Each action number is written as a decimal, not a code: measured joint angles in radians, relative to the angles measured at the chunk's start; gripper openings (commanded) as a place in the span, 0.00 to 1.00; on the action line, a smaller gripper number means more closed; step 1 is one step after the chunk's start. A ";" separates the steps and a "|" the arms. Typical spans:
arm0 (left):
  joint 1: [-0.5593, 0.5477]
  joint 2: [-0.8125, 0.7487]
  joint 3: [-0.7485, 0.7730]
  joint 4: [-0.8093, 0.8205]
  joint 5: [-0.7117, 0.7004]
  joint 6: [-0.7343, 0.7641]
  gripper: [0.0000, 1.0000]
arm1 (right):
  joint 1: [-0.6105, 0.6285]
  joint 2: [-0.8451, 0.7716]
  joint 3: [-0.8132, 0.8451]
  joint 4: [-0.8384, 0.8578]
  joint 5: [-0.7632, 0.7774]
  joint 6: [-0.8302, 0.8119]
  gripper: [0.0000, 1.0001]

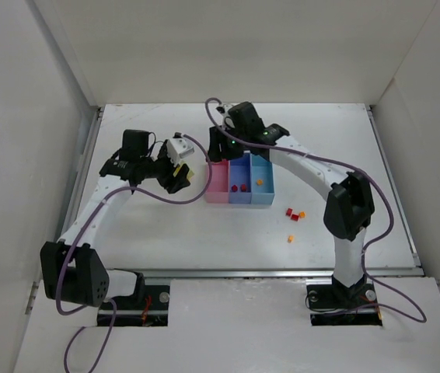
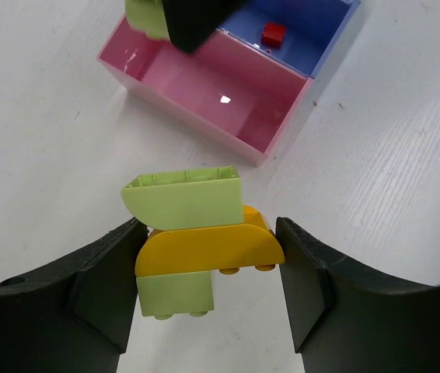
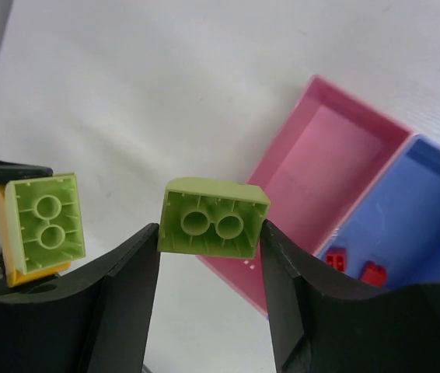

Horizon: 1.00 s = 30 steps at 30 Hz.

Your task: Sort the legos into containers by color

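My left gripper (image 2: 208, 272) is shut on a stack of legos (image 2: 197, 241): a yellow brick between two yellow-green ones, held above the table left of the containers. The stack also shows in the right wrist view (image 3: 43, 221). My right gripper (image 3: 208, 249) is shut on a single yellow-green brick (image 3: 214, 219), off the pink bin's (image 3: 321, 155) far left end. From above, the left gripper (image 1: 177, 177) and right gripper (image 1: 218, 148) are close together. The blue-violet bin (image 1: 240, 172) holds two red bricks (image 1: 239, 188). The light blue bin (image 1: 264, 194) holds an orange brick (image 1: 260, 182).
Loose legos lie right of the bins: two red (image 1: 291, 213), one orange (image 1: 302, 214), and another orange (image 1: 290, 238) nearer the front. White walls enclose the table on three sides. The pink bin (image 1: 217, 186) shows nothing inside.
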 measured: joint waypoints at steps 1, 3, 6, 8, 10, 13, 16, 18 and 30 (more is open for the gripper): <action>0.001 -0.012 -0.010 0.008 -0.003 -0.008 0.00 | 0.021 0.006 0.011 -0.014 0.029 -0.016 0.04; 0.001 -0.032 -0.024 0.023 -0.008 -0.021 0.00 | 0.059 0.016 0.018 -0.037 0.072 -0.040 0.05; 0.001 -0.045 -0.031 0.039 -0.013 -0.034 0.00 | 0.081 0.038 0.019 -0.071 0.129 -0.061 0.12; 0.001 -0.045 -0.032 0.052 -0.017 -0.039 0.00 | 0.077 0.059 0.026 -0.093 0.155 -0.071 0.23; 0.001 -0.045 -0.032 0.058 -0.020 -0.042 0.00 | 0.069 0.080 0.032 -0.111 0.169 -0.079 0.33; 0.001 -0.045 -0.032 0.063 -0.023 -0.044 0.00 | 0.058 0.100 0.035 -0.126 0.175 -0.084 0.65; 0.001 -0.045 -0.032 0.066 -0.024 -0.045 0.00 | 0.055 0.106 0.037 -0.140 0.177 -0.087 0.77; 0.001 -0.045 -0.032 0.067 -0.024 -0.045 0.00 | 0.055 0.106 0.041 -0.142 0.175 -0.090 0.78; 0.001 -0.046 -0.032 0.067 -0.016 -0.040 0.00 | 0.010 0.064 0.019 -0.076 0.027 -0.026 0.81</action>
